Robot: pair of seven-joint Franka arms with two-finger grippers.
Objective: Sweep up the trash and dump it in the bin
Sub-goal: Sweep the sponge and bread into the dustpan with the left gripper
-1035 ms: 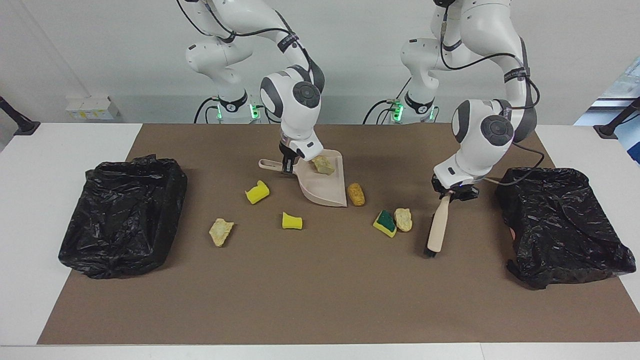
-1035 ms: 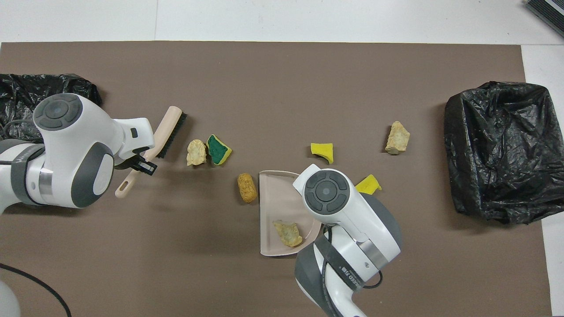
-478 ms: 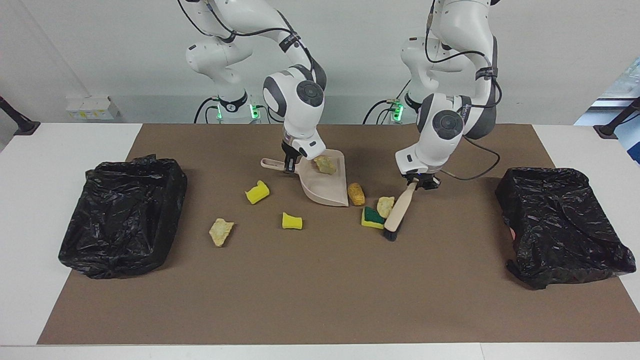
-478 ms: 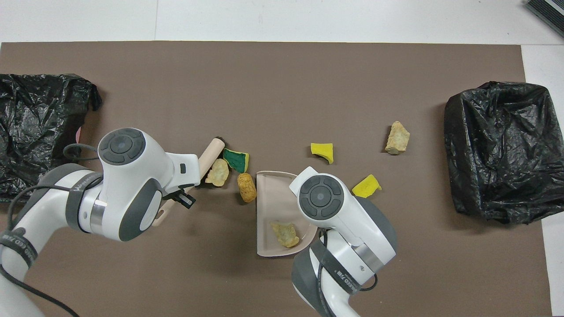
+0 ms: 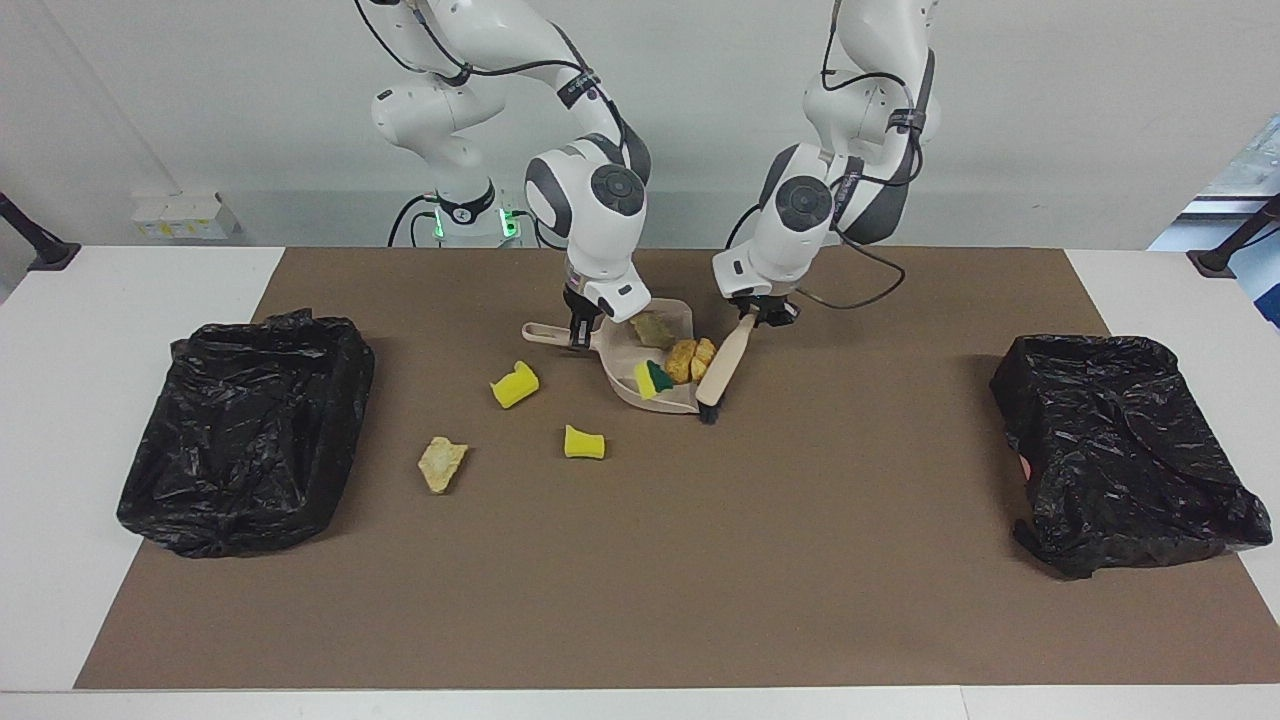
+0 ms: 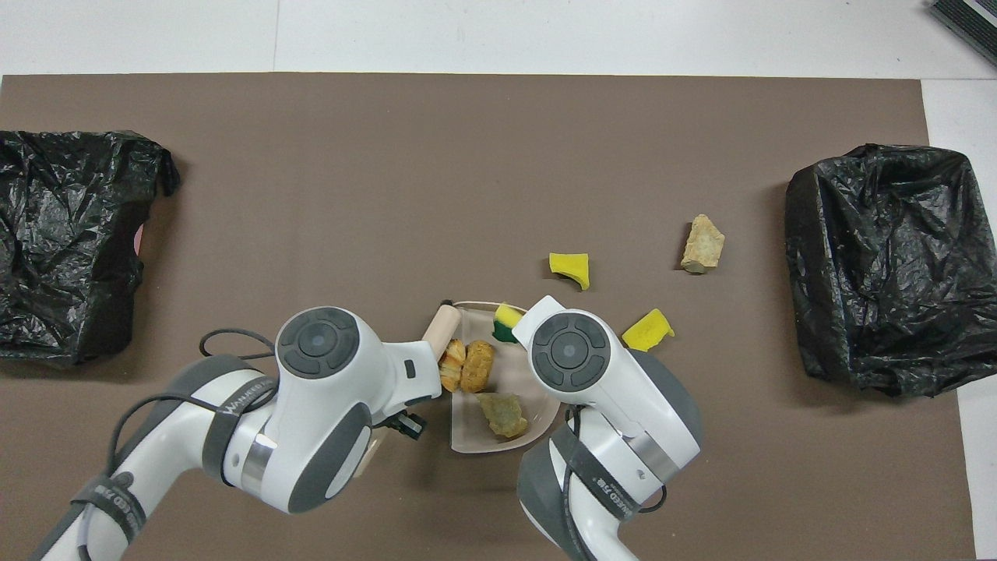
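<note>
The right claw (image 5: 577,338) is clenched on the dustpan (image 5: 655,375) handle, the left claw (image 5: 762,316) on the brush (image 5: 722,368) at the pan's mouth. Four trash scraps (image 5: 683,360) lie in the pan. Three more (image 5: 584,442) rest farther out on the brown mat (image 5: 640,560) covering the white desk (image 5: 60,420), black-lined bins (image 5: 245,432) at each end, pale wall above.

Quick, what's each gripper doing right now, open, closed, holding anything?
Left gripper: shut on the brush handle, brush head at the dustpan's mouth.
Right gripper: shut on the dustpan handle.
</note>
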